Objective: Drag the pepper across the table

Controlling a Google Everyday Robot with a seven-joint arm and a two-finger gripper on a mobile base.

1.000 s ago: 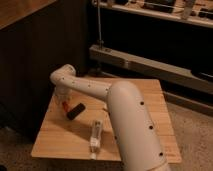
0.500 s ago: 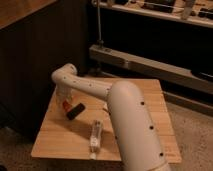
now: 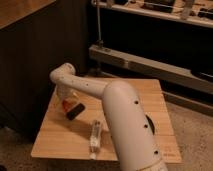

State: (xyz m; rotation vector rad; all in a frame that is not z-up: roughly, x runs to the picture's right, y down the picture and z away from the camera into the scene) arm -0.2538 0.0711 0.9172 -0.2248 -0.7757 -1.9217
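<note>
The pepper (image 3: 66, 104) is a very small orange-red rounded object on the left part of the light wooden table (image 3: 55, 131). My gripper (image 3: 65, 100) hangs from the white arm's bent wrist right over the pepper and partly hides it. A dark oblong block (image 3: 75, 111) lies just right of and in front of the pepper, touching or nearly touching it.
A clear bottle-like item (image 3: 94, 136) lies near the table's front edge. My white arm (image 3: 127, 125) crosses the table's middle and right. A dark wooden panel wall (image 3: 30, 60) stands left; a metal shelf rail (image 3: 150, 65) runs behind.
The gripper and pepper have barely shifted; my white arm's elbow has shifted left, baring the edge of a dark round object.
</note>
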